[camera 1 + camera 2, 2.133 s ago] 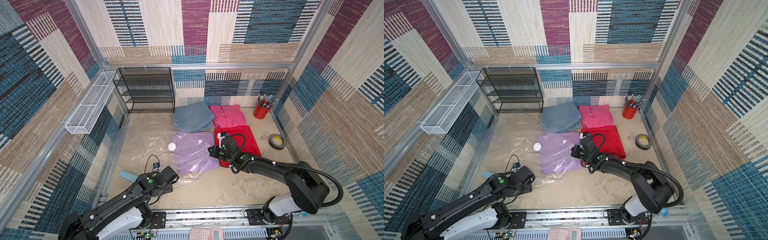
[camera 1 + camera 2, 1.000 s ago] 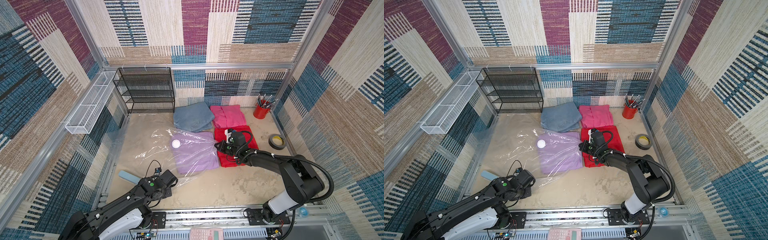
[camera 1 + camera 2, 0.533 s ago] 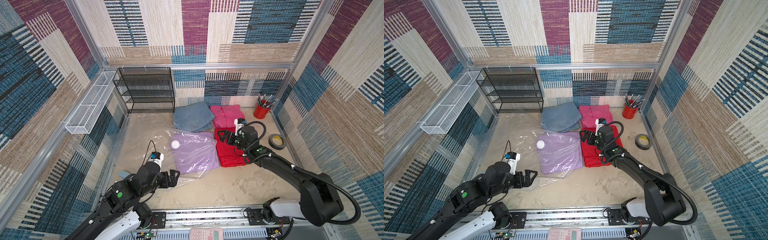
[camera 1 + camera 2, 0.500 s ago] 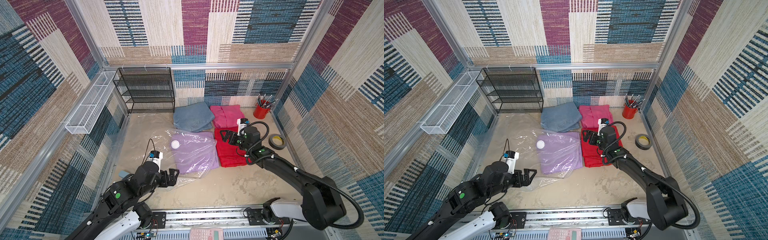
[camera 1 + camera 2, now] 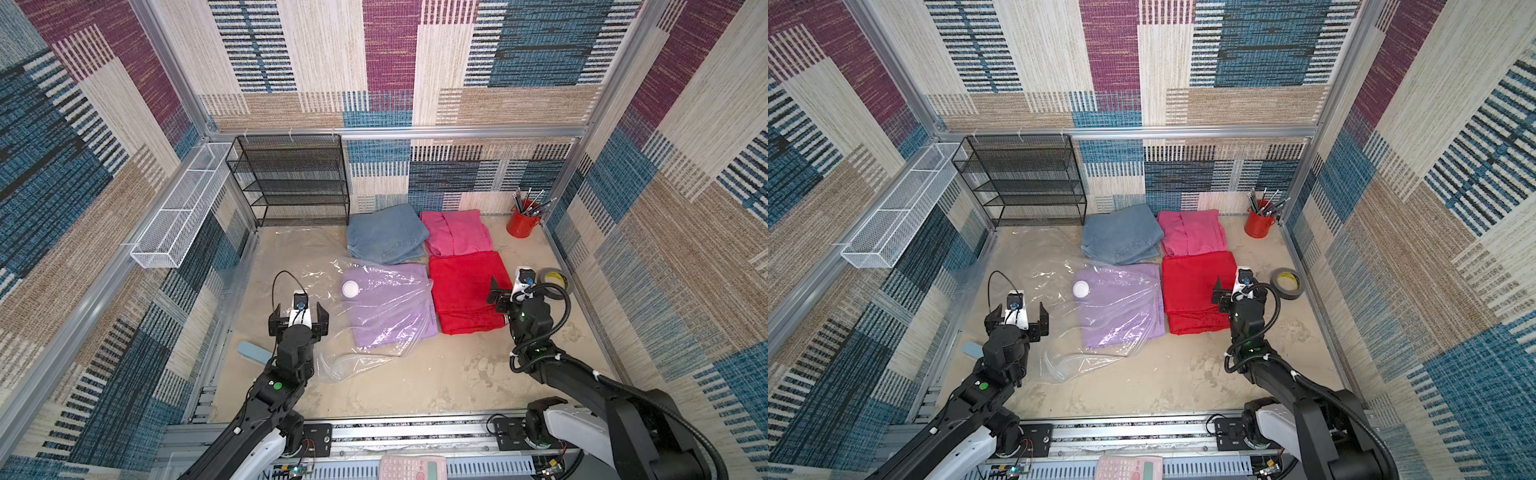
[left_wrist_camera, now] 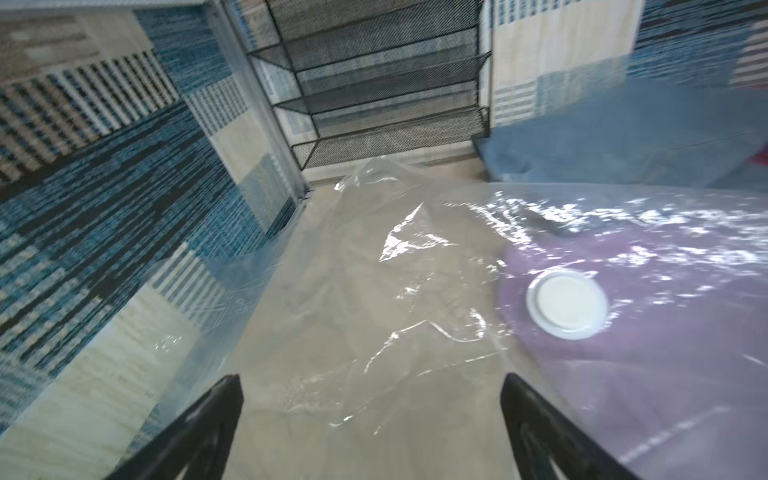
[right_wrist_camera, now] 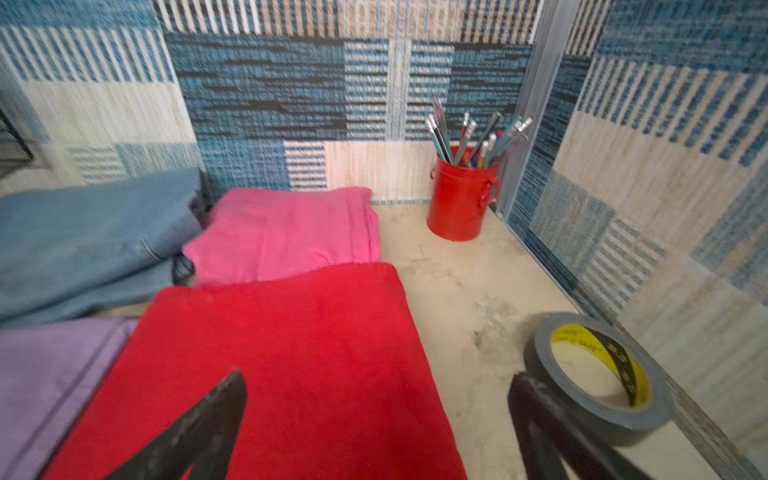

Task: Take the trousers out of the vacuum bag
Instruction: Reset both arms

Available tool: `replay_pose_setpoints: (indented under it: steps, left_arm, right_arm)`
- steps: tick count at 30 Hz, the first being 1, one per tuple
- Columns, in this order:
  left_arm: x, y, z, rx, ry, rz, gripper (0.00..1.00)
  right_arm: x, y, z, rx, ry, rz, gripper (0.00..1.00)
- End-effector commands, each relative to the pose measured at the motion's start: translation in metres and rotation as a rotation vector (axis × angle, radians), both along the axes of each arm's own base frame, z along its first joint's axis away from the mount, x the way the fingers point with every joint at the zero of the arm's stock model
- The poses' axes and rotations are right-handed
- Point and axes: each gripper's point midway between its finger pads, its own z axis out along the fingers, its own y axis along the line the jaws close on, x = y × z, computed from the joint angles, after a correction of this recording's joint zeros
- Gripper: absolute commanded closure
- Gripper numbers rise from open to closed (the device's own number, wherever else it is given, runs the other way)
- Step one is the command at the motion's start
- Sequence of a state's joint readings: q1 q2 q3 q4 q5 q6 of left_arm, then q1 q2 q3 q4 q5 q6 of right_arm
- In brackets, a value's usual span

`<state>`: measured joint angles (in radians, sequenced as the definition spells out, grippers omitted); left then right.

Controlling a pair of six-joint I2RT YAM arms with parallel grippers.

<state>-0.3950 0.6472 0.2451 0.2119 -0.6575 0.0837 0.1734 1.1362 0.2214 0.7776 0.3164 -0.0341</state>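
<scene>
- Vacuum bag (image 5: 316, 277), flat on the counter (image 5: 415, 376): lilac trousers (image 5: 390, 309) apparently inside, under its film; extraction remains.
- Denim trousers (image 5: 386, 239), red trousers (image 5: 463, 291), pink trousers (image 5: 455, 235): outside the bag.
- Left gripper (image 5: 298, 318), right gripper (image 5: 514, 296): jaws wide, empty.

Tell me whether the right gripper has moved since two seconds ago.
Yes. The right gripper has moved across the red trousers, away from the lilac trousers and toward the tape roll.
</scene>
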Motion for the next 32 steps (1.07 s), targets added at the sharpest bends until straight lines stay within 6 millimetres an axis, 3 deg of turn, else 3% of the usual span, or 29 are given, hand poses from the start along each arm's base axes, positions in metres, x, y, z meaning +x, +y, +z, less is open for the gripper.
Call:
replay_pose_setpoints:
  steps: [1,5,9,12,16,18,32]
  left_arm:
    - [0.022,0.010,-0.003,-0.065,-0.059,-0.023,0.01]
    - [0.035,0.028,-0.038,-0.171,-0.057,-0.037,0.00]
    - [0.049,0.029,-0.040,-0.214,-0.048,-0.078,0.01]
    - [0.064,0.031,-0.039,-0.226,-0.086,-0.088,0.01]
    - [0.086,0.031,-0.059,-0.268,-0.080,-0.117,0.01]
    - [0.087,0.033,-0.067,-0.271,-0.092,-0.110,0.01]
    - [0.098,0.034,-0.072,-0.282,-0.024,-0.101,0.01]
  right_arm:
    - [-0.002,-0.008,0.036,-0.008,-0.218,0.005,0.00]
    - [0.000,-0.001,0.015,-0.016,-0.206,0.068,0.01]
    - [0.001,0.006,0.005,-0.035,-0.215,0.117,0.01]
    - [0.009,-0.002,-0.002,-0.002,-0.177,0.106,0.01]
    - [0.018,-0.006,-0.012,0.011,-0.135,0.080,0.01]
    - [0.018,-0.008,-0.008,0.009,-0.160,0.071,0.01]
    - [0.021,-0.007,-0.012,0.013,-0.136,0.081,0.01]
